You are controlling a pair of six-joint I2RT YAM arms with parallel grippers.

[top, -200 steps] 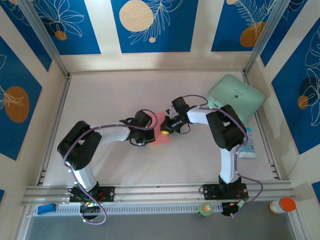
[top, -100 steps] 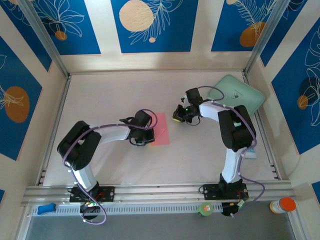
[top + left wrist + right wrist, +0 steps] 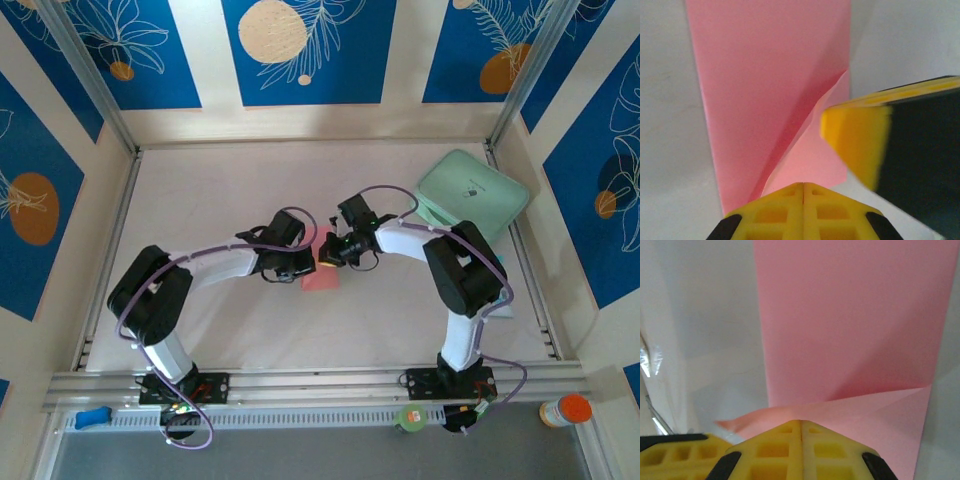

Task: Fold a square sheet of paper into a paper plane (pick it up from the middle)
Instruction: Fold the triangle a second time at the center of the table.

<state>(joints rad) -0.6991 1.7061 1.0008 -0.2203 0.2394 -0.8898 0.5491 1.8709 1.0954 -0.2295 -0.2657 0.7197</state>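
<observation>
- The right gripper (image 3: 328,253) had swung back to the square sheet of paper (image 3: 323,279), its fingers pressed together at the sheet's folded flap.
- The left gripper (image 3: 303,262), also clenched, had lifted above the sheet, which lay directly under both tips.

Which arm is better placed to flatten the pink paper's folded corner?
Right, probably: the right gripper, shut, sits on the folded corner of the square sheet of paper, while the left gripper, also shut, hovers above its edge.
</observation>
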